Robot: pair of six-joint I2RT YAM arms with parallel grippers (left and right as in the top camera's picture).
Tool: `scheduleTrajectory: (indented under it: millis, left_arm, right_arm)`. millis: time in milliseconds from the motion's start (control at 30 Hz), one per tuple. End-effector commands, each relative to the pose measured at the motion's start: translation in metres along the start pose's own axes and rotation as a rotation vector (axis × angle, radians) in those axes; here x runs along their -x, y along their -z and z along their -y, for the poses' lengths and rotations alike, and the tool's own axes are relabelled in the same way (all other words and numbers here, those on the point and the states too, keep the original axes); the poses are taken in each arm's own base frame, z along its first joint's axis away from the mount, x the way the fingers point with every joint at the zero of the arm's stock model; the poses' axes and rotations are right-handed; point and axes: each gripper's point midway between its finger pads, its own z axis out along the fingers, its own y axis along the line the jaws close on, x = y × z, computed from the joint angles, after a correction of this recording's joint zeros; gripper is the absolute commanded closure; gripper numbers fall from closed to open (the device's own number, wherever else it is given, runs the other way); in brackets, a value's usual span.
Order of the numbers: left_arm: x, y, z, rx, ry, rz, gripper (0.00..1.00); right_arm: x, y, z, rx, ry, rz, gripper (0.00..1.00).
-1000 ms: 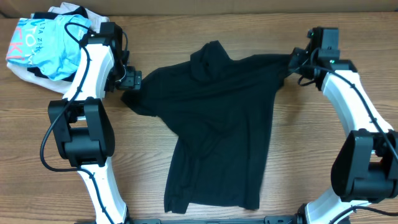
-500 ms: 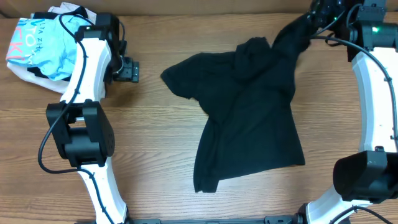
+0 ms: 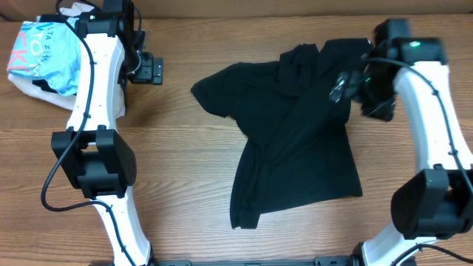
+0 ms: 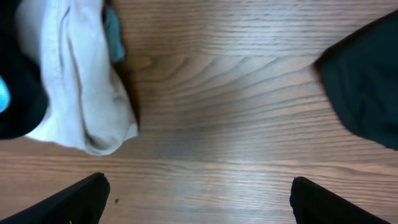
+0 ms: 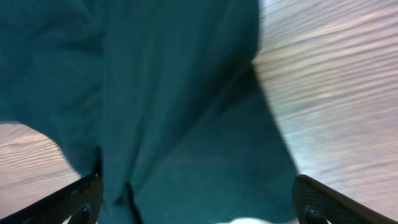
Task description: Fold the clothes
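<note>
1. Clothes (image 3: 295,140) are loose again! The right gripper (image 3: 346,85) has dropped back from the table's far right corner and now hovers, blurred with motion, over the garment's far-right part. In its wrist view the right gripper (image 5: 196,190) has its jaws spread wide, with nothing between them and mostly dark cloth below.
2. The left gripper (image 3: 151,72) is gaping too. Its wrist view shows the left gripper (image 4: 199,193) over bare wood and holding nothing. It has pulled off toward the table's far left side.
3. What changed: a second ago the garment was held by the right gripper alone. It has since been dragged toward the table's right half and dropped. My read is that this was a reposition, not a fold. Folding proper looks barely begun.
4. On the table (image 3: 185,192) the clothes sit right of the middle, toward the far edge, skewed. One point reaches toward the table's middle and the hem trails toward the near edge.
5. The fabric is matte black, soft and limp. It is bunched in ridges at the far part and flatter near the hem, with an irregular outline.
6. The wood-grain top is smooth, so I'd expect the cloth to slide easily.
7. At the table's far left corner lies a light-blue garment (image 3: 52,52), printed and crumpled. A beige cloth (image 4: 81,81) is heaped beside it, thick-looking, with a rounded fold.
</note>
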Motion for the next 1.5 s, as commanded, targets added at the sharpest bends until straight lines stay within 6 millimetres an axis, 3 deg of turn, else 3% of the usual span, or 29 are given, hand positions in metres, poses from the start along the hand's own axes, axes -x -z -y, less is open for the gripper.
scheduleTrajectory:
  millis: [0,167,300,500,667,900,1167,1300,1467]
  left_arm:
    - [0.010,0.003,0.016,-0.068,-0.028,0.039,0.04]
    - [0.022,0.006,0.034,-0.139,-0.090,0.093,0.05]
    - [0.026,0.007,0.048,-0.175,-0.161,0.119,0.05]
    - [0.031,0.009,0.065,-0.181,-0.200,0.147,0.04]
    - [0.034,0.011,0.082,-0.187,-0.256,0.167,0.04]
    - [0.032,0.001,0.101,-0.195,-0.292,0.166,0.04]
    - [0.016,-0.032,0.107,-0.200,-0.302,0.111,0.02]
    - [0.007,-0.052,0.114,-0.203,-0.317,0.092,0.02]
    - [0.000,-0.069,0.120,-0.206,-0.335,0.087,0.00]
  right_arm:
    - [-0.027,-0.038,-0.009,-0.024,-0.008,-0.070,0.00]
    - [-0.065,-0.097,-0.010,-0.056,-0.032,-0.132,0.00]
    - [-0.084,-0.128,0.001,-0.071,-0.081,-0.151,0.00]
    - [-0.101,-0.160,0.021,-0.076,-0.142,-0.152,0.00]
    - [-0.107,-0.174,0.046,-0.082,-0.252,-0.151,0.00]
    - [-0.088,-0.169,0.099,-0.058,-0.510,-0.136,0.00]
    - [-0.054,-0.155,0.171,0.051,-0.802,-0.034,0.00]
    - [-0.024,-0.134,0.198,0.162,-0.868,0.049,0.00]
    - [0.014,-0.094,0.211,0.217,-0.848,0.131,0.00]
